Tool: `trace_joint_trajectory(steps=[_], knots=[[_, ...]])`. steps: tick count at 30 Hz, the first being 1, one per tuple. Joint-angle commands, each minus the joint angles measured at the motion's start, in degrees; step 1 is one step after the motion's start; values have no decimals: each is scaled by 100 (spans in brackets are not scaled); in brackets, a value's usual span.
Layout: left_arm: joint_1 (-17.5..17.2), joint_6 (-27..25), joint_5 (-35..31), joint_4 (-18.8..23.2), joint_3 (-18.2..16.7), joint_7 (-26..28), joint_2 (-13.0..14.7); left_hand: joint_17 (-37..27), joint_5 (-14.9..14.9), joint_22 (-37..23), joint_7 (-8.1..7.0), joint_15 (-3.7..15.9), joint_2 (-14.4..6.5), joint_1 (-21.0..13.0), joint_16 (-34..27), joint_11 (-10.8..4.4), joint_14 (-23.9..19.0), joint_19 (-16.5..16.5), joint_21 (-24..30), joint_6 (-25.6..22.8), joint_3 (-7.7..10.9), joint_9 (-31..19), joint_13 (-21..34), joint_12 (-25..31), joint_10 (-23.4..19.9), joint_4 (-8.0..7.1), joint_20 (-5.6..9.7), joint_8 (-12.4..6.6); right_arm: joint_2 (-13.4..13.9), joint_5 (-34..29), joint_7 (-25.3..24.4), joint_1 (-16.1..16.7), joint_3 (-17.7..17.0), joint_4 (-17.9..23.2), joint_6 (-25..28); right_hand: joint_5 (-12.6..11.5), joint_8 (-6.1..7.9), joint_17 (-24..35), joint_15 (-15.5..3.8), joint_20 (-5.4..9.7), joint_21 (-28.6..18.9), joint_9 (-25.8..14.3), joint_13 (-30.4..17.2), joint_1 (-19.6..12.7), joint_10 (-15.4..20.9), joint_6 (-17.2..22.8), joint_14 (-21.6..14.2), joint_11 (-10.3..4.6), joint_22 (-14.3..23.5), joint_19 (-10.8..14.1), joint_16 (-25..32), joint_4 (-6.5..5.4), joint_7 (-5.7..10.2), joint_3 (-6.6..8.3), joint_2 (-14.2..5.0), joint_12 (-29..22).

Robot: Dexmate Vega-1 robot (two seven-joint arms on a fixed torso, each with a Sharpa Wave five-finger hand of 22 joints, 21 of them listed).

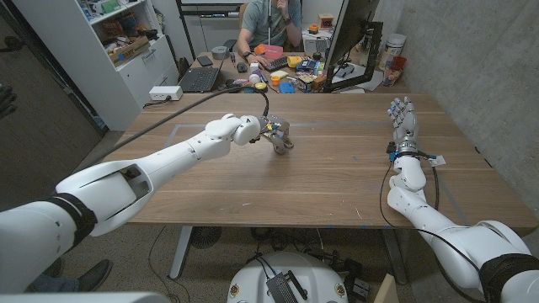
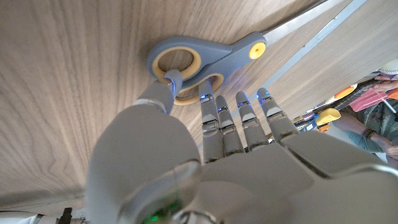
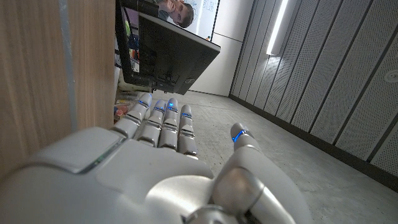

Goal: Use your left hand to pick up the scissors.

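The scissors [image 2: 211,56] have grey-blue handle loops with yellow linings and a yellow pivot, and they lie on the wooden table [image 1: 337,168] near its middle. Their handles [image 1: 285,146] show just under my left hand [image 1: 274,133], which reaches down onto them. In the left wrist view, the thumb [image 2: 169,81] and forefinger [image 2: 206,99] of my left hand [image 2: 205,162] are at the nearer handle loop, still apart. The blades run away from the hand. My right hand [image 1: 402,119] is held above the table at the right, holding nothing, fingers straight; my right hand [image 3: 155,168] shows the same beside the tabletop.
Along the table's far edge are a laptop [image 1: 200,79], a monitor [image 1: 354,42] and a heap of small colourful objects [image 1: 290,80]. A person [image 1: 268,25] sits behind them. A white shelf unit [image 1: 126,50] stands at the far left. A black cable [image 1: 194,105] runs over my left arm.
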State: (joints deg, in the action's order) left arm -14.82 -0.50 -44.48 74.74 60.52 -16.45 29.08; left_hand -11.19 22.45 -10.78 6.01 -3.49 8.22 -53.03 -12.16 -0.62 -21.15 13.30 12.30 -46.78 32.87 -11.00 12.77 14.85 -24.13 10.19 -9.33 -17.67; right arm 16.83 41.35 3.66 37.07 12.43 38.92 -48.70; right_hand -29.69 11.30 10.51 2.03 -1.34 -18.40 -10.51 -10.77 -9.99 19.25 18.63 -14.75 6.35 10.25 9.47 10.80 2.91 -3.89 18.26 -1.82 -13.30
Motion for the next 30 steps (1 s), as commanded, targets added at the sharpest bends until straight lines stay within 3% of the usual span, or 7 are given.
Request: trace_joint_trajectory(steps=[1, 10, 19, 22, 25, 27, 30], knots=[[-5, -522, -25, 144, 142, -544, -113, -5, -51, -16, 10, -46, 14, -104, 0, 59, -3, -7, 11, 194, 64, -20, 7, -20, 40, -12, -2, 109, -30, 61, 42, 0, -38, -64, -51, -26, 5, 14, 8, -47, 37, -20, -28, 25, 34, -2, -37, -37, 27, 8, 34, -3, 33, -29, 6, 7], [-34, -984, 29, 198, 208, -790, -255, -22, -178, -24, 379, -235, 96, -14, 113, 287, 354, -427, -115, 466, 6, -12, 2, -164, 308, -100, -123, 322, -39, 99, 63, 7, -63, -85, -55, -32, 2, 15, 13, -59, 48, -20, -28, 28, 25, -8, -39, -43, 28, 9, 32, -3, 37, -33, 3, 13], [-230, -1667, -723, 542, 462, -251, -223, -30, -214, -31, 400, -307, 42, -36, 96, 342, 412, -543, -110, 397, 27, -13, 0, -176, 313, -96, -160, 336, -93, 128, 145, -84, -84, -260, -151, -38, 2, 17, 20, -72, 62, -20, -28, 31, 19, -8, -43, -36, 28, 6, 31, -2, 37, -36, -2, 18], [-618, -2087, -1045, 620, 362, 889, -261, -29, -294, -35, 381, -272, -90, -389, -6, 287, 193, -512, -37, -117, 229, -24, -4, -88, 32, -13, -128, 197, -48, 94, 47, -34, -86, -147, -144, -40, 1, 17, 23, -76, 68, -20, -28, 31, 21, -9, -42, -35, 29, 5, 30, -1, 37, -37, -4, 18], [-903, -2134, -760, 577, 71, 1647, -377, -5, -617, -37, 289, -152, -74, -971, -98, 138, -305, -295, 78, -1573, 566, -118, 5, 108, -643, 13, -63, -308, -11, 70, -41, 13, -92, -37, -128, -42, 1, 17, 23, -76, 71, -21, -29, 32, 21, -9, -43, -40, 29, 5, 30, -1, 37, -39, -5, 19], [-818, -2176, -733, 650, 133, 1282, -367, 5, -1022, -55, 356, -33, -98, -1341, -150, -62, -785, -103, 161, -2938, 944, -330, -23, 262, -1345, -18, -22, -943, 6, 55, -87, 28, -96, 7, -130, -43, 2, 17, 24, -78, 75, -21, -29, 32, 22, -8, -46, -43, 29, 6, 30, 0, 37, -40, -5, 19], [-818, -2157, -617, 682, 103, 1251, -353, 18, -1136, -51, 476, 86, -17, -1422, -178, -120, -1020, -46, 177, -3174, 1078, -439, -46, 323, -1660, 6, 9, -1141, 22, 43, -144, 45, -110, 62, -143, -46, 4, 18, 18, -81, 80, -21, -29, 34, 21, -2, -44, -54, 29, 7, 28, 1, 40, -42, -6, 20]])
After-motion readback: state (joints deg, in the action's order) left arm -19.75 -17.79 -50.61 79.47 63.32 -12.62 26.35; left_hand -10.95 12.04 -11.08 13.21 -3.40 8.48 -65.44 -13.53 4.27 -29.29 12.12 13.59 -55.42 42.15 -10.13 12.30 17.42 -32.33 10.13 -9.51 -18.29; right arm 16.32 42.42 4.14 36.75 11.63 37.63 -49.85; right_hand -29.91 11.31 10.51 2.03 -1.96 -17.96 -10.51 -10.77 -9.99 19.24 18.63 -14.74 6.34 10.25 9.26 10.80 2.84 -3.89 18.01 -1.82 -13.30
